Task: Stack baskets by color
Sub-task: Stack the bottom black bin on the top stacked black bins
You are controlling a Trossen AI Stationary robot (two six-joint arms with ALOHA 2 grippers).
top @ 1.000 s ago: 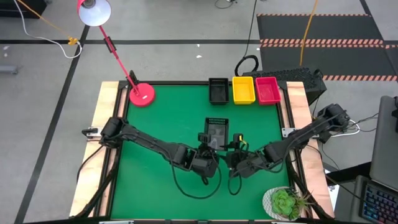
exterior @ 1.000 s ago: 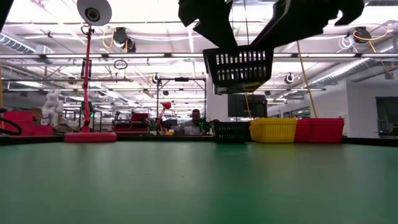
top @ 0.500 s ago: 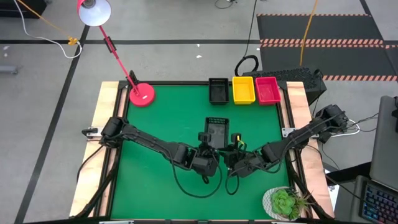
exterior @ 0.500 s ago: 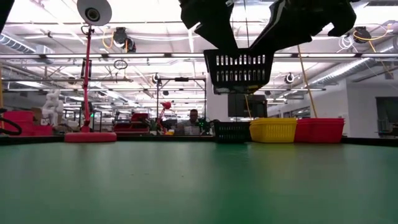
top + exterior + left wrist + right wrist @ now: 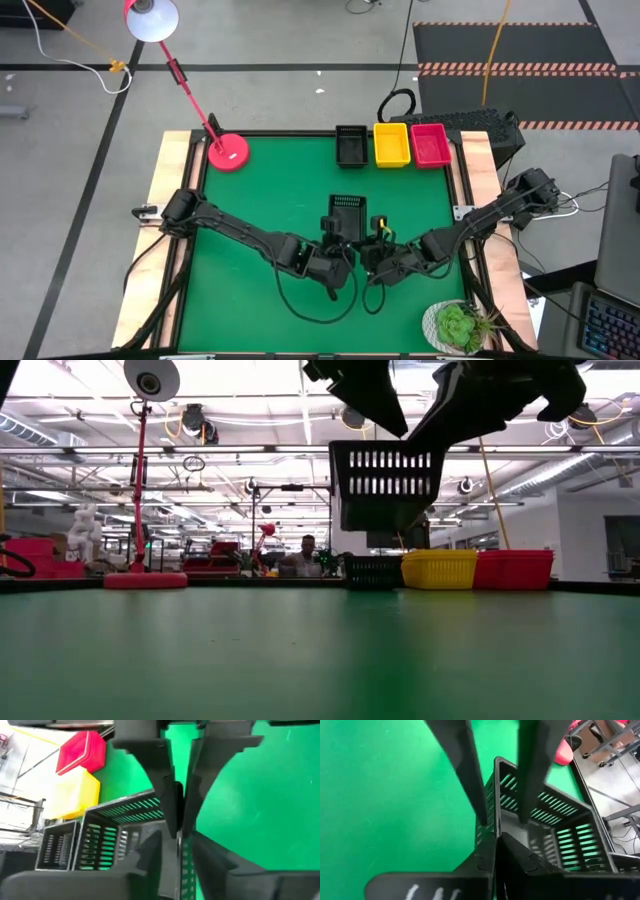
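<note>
Black basket [image 5: 386, 485]: slotted plastic, matt. Yellow basket [image 5: 391, 144] and red-pink basket [image 5: 431, 144]: smooth plastic, slight sheen. Table [image 5: 265, 185]: matt green mat, pale wood edging. Lamp base [image 5: 228, 152]: glossy red.

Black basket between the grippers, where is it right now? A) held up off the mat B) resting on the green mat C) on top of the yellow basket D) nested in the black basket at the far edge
A: in the low view the black basket hangs well above the green mat, apart from the row of black, yellow and red baskets behind it.
</note>
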